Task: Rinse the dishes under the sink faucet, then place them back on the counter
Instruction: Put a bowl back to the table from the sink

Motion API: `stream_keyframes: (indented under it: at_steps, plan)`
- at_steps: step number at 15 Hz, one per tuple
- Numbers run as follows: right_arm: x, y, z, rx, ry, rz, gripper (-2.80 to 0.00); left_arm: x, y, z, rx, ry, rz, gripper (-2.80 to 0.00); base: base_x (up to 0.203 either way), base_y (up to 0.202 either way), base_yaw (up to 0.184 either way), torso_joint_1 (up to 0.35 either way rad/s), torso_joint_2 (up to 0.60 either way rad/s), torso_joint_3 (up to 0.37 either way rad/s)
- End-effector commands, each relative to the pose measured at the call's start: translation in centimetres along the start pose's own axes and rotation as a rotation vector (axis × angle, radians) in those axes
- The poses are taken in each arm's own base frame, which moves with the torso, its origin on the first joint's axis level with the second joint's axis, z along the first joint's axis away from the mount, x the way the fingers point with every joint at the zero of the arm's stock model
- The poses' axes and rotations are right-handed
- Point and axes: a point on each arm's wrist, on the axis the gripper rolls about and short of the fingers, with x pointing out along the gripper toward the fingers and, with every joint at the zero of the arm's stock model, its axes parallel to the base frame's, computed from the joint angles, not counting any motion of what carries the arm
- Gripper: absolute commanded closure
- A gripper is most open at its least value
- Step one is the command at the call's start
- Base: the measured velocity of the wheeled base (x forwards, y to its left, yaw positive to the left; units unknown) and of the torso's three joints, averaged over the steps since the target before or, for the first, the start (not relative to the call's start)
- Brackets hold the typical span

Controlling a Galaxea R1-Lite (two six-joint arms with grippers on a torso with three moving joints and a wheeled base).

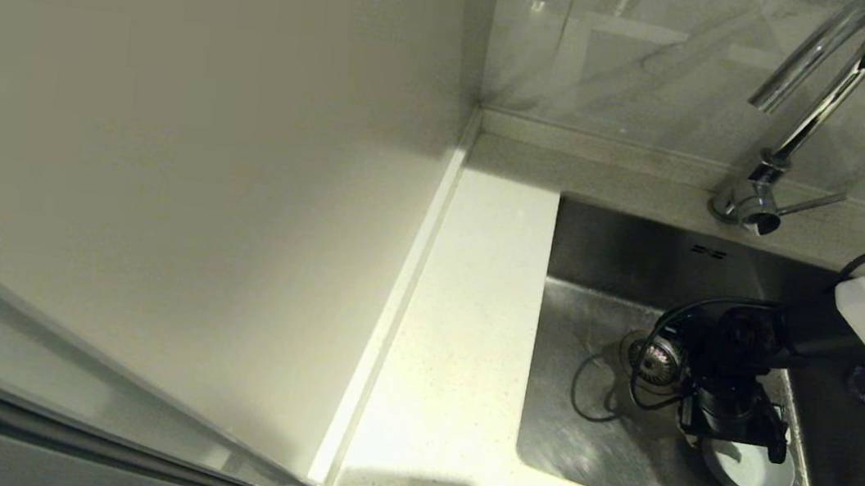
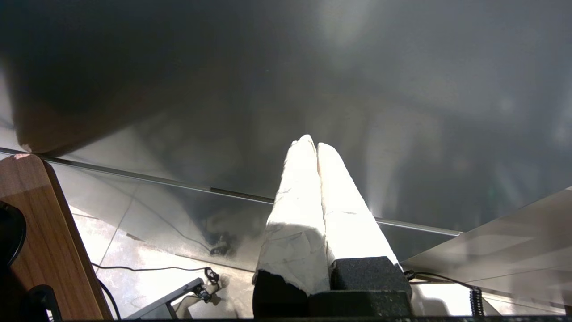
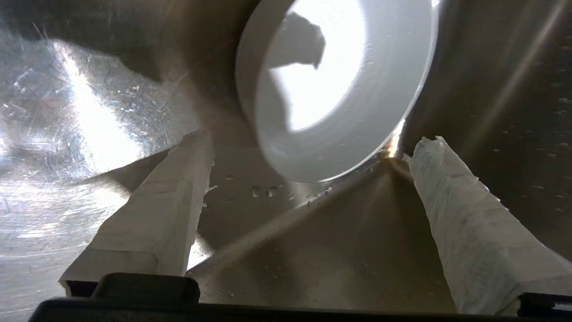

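Observation:
A grey-blue bowl [image 1: 755, 472] lies in the sink [image 1: 589, 444], low against its right wall, its hollow showing. My right gripper [image 1: 739, 436] hangs just above it, reaching down into the basin. In the right wrist view the bowl [image 3: 339, 89] sits tilted where floor meets wall, just beyond the fingertips. The right gripper [image 3: 315, 138] is open and holds nothing. The faucet [image 1: 818, 92] arches over the back of the sink; I see no water running. The white counter [image 1: 464, 321] lies left of the sink, with no other dishes in view. My left gripper [image 2: 316, 145] is shut and empty.
The drain strainer [image 1: 662, 358] sits mid-basin, left of the right wrist. A thin lever [image 1: 813, 203] sticks out at the tap's base. A plain off-white panel [image 1: 162, 160] stands left of the counter. The left arm stays low by a dark cabinet front [image 2: 286, 80], out of the head view.

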Motion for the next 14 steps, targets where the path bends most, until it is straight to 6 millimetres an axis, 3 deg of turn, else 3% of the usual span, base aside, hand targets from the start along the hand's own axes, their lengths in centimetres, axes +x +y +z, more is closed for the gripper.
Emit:
stream_keyframes:
  at_steps: [1,7,14]
  plan:
    - [1.1,0.9,-0.2,-0.01,0.014,-0.005,-2.8,0.0,0.0,-0.1,0.0,0.003,0.0,0.0,0.0,0.0,0.0,0.0,0.0,0.0]
    - [2.5,2.5,1.1,-0.016,-0.033,0.017,-2.8,0.0,0.0,-0.1,0.0,0.003,0.0,0.0,0.0,0.0,0.0,0.0,0.0,0.0]
    - [2.9,2.2,1.2,-0.014,-0.027,0.012,-2.8,0.0,0.0,-0.1,0.0,0.003,0.0,0.0,0.0,0.0,0.0,0.0,0.0,0.0]
